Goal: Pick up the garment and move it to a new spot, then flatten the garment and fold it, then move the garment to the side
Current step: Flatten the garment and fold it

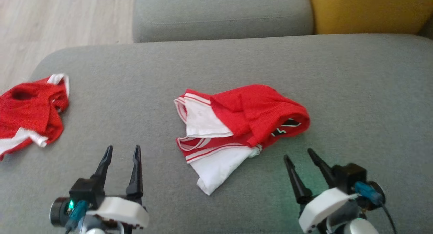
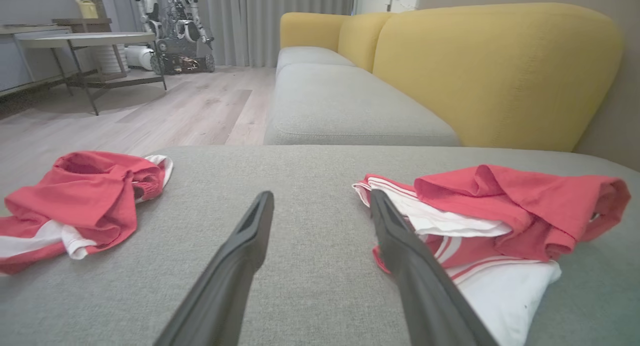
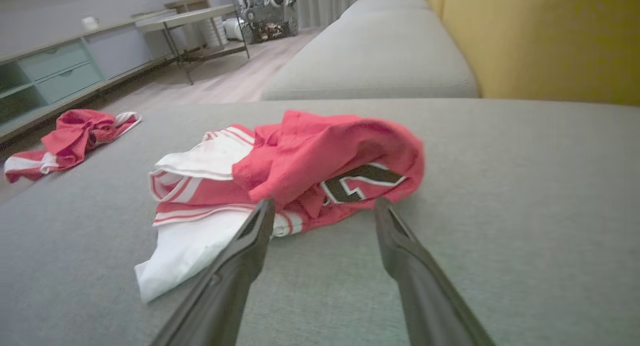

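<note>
A crumpled red and white garment (image 1: 236, 125) with a black mark lies in the middle of the grey sofa seat (image 1: 355, 92); it also shows in the left wrist view (image 2: 500, 211) and the right wrist view (image 3: 300, 171). My left gripper (image 1: 122, 151) stands open near the front edge, left of the garment, nothing between its fingers (image 2: 255, 226). My right gripper (image 1: 299, 154) is open too, just in front of the garment's right end, its fingers (image 3: 260, 231) short of the cloth.
A second red and white garment (image 1: 30, 112) lies bunched at the seat's left edge. Another grey cushion (image 1: 220, 14) and a yellow backrest (image 1: 368, 10) lie beyond. Wooden floor (image 1: 50, 21) is past the left edge, with a table (image 2: 85, 41) farther off.
</note>
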Tool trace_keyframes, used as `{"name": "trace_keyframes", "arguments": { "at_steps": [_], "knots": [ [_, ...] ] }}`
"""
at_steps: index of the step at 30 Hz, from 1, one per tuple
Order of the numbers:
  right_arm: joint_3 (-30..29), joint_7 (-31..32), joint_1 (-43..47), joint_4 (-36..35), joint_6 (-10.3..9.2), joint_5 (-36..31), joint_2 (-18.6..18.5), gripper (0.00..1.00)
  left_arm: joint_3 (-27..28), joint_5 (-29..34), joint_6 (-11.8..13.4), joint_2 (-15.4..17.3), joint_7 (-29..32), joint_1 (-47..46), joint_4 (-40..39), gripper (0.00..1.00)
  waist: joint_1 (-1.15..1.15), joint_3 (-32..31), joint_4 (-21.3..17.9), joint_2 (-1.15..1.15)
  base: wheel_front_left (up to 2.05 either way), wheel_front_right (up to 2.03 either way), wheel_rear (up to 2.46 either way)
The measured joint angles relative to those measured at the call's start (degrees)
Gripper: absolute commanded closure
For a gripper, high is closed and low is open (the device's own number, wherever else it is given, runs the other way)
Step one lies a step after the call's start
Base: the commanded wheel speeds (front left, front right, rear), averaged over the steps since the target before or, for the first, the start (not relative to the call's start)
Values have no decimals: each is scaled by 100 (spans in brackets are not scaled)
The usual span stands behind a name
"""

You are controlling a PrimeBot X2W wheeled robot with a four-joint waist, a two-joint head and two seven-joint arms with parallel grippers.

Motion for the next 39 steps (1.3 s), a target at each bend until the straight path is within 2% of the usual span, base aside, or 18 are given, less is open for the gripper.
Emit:
{"name": "trace_keyframes", "arguments": {
  "at_steps": [5, 15, 16, 17, 18, 23, 28, 34, 39],
  "knots": [
    [138, -13, -372, 524, 0, 104, -1, 0, -42, 20, -92, -129, 0, -281, 49, 0, 0, 131, 317, 0, 0, 0, 0],
    [-10, -147, -1263, 1512, 0, 221, -4, 0, -75, 190, -281, -439, -1, -683, 111, 0, 0, 501, 889, 0, 0, 0, 0],
    [-40, -147, -1338, 1581, 0, 225, -4, 53, -68, 216, -300, -468, -1, -700, 111, 0, 0, 534, 926, 0, 0, 0, 0],
    [-73, -147, -1393, 1621, 0, 249, -5, 85, -58, 243, -301, -486, -1, -717, 112, 0, 0, 563, 955, 0, 0, 0, 0],
    [-93, -147, -1433, 1655, 0, 253, -5, 100, -32, 263, -328, -504, -1, -728, 112, 0, 0, 590, 978, 0, 0, 0, 0],
    [-129, -164, -1480, 1682, 0, 254, -7, 100, 53, 337, -399, -598, -1, -728, 129, 0, 0, 654, 962, 0, 0, 0, 0],
    [-277, -216, -1635, 1310, 0, 405, -4, 100, 214, 417, -465, -651, -1, -727, 126, 0, 0, 670, 794, 0, 0, 0, 0],
    [-1261, -87, -2194, 1118, 0, 606, -8, 100, 227, 502, -582, -738, -1, -734, 126, 0, 0, 747, 571, 0, 0, 0, 0],
    [-2285, 56, -2280, 1434, 0, 683, -7, 100, 259, 600, -651, -801, -1, -751, 143, 0, 0, 838, 460, 0, 0, 0, 0]
  ]
}}
